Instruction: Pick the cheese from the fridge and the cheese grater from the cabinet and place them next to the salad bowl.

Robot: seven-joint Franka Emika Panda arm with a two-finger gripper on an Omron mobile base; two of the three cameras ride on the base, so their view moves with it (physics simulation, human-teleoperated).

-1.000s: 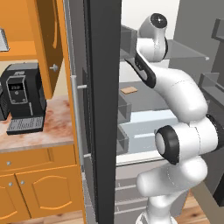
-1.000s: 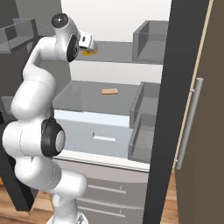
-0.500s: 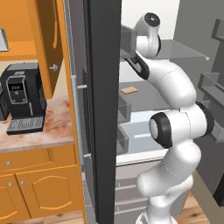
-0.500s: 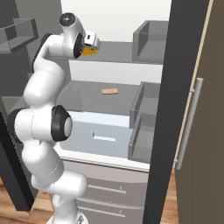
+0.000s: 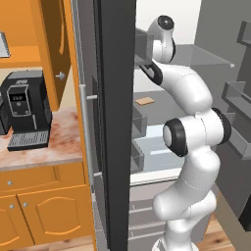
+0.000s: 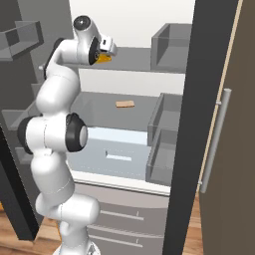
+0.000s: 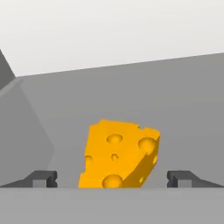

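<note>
This is a home kitchen. An open fridge [image 6: 124, 119] with grey inner shelves and door bins stands beside orange wooden cupboards [image 5: 44, 206]. A black coffee machine [image 5: 24, 112] sits on a marbled pink countertop [image 5: 63, 142], near its front edge, below an orange wall cabinet [image 5: 49, 44].

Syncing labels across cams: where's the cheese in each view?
Left base view: no cheese to be made out.
Right base view: cheese upper left, a yellow bit just under the gripper, above the upper fridge shelf.
Hand view: lower centre, between the open fingertips, resting on that grey shelf.
Shared landmark: the upper fridge shelf.
</note>
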